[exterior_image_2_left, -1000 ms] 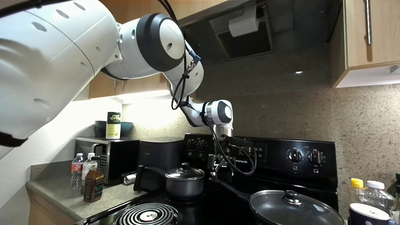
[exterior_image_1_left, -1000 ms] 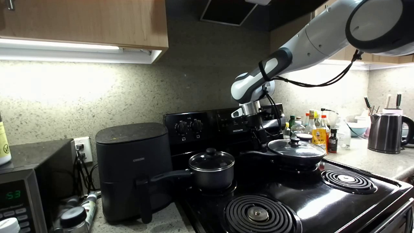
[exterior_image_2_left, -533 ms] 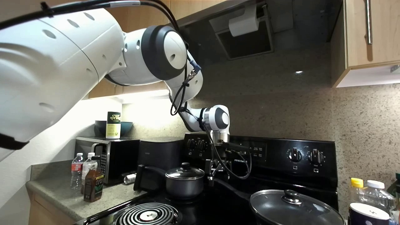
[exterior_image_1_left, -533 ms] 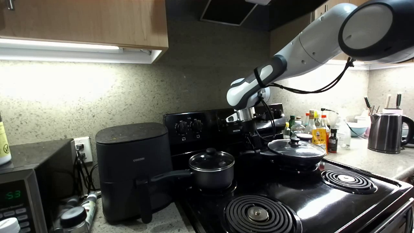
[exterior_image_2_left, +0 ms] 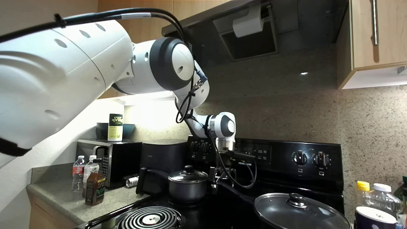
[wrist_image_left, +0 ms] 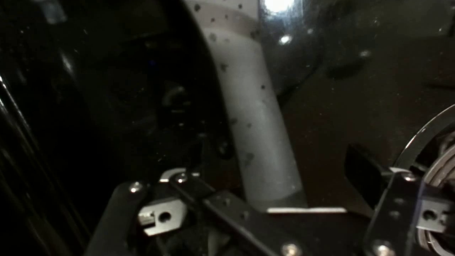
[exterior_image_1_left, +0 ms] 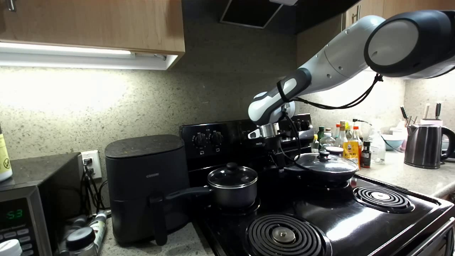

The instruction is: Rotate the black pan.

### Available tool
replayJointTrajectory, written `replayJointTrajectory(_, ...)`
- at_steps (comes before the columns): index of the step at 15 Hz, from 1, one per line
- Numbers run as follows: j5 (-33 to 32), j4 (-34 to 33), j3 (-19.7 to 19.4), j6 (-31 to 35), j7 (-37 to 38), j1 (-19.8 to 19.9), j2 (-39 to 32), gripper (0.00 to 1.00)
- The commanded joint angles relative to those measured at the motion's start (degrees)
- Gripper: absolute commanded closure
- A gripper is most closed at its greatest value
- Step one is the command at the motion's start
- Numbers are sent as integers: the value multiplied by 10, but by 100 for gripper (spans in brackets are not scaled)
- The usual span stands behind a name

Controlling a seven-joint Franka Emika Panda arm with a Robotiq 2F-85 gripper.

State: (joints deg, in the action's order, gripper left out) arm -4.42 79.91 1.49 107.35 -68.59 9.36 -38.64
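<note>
The black pan stands on a back burner under its glossy glass lid; it also shows in an exterior view. Its long handle points toward the saucepan. My gripper is low over the handle's far end; it shows dark in an exterior view. In the wrist view the handle appears as a spotted grey bar running between the spread fingers of my gripper. The right finger pad stands apart from it; the left fingertip is too dark to make out. The jaws are open.
A smaller lidded saucepan stands close beside the gripper, with an air fryer behind it. The stove's control panel rises right behind the gripper. Bottles stand beyond the pan. Front coil burners are bare.
The arm has come down, shifting slightly toward the saucepan side, so the gripper is lower at the handle. The jaws look open throughout. The pan and saucepan have not moved.
</note>
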Motion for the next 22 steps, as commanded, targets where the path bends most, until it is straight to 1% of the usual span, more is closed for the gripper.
replayJointTrajectory(1, 28, 53, 7, 24, -12, 21, 36, 0)
replayJointTrajectory(4, 46, 78, 4, 42, -3, 29, 48, 0)
replayJointTrajectory(5, 43, 72, -2, 39, 10, 26, 46, 0)
replayJointTrajectory(6, 32, 35, -2, 18, 2, 21, 17, 0)
replayJointTrajectory(11, 35, 40, -4, 19, 3, 24, 23, 0)
replayJointTrajectory(14, 37, 75, 9, 19, -25, 23, 38, 0)
replayJointTrajectory(16, 32, 107, 9, 17, -24, 18, 52, 0)
replayJointTrajectory(22, 16, 195, -7, 41, -8, 15, 108, 0)
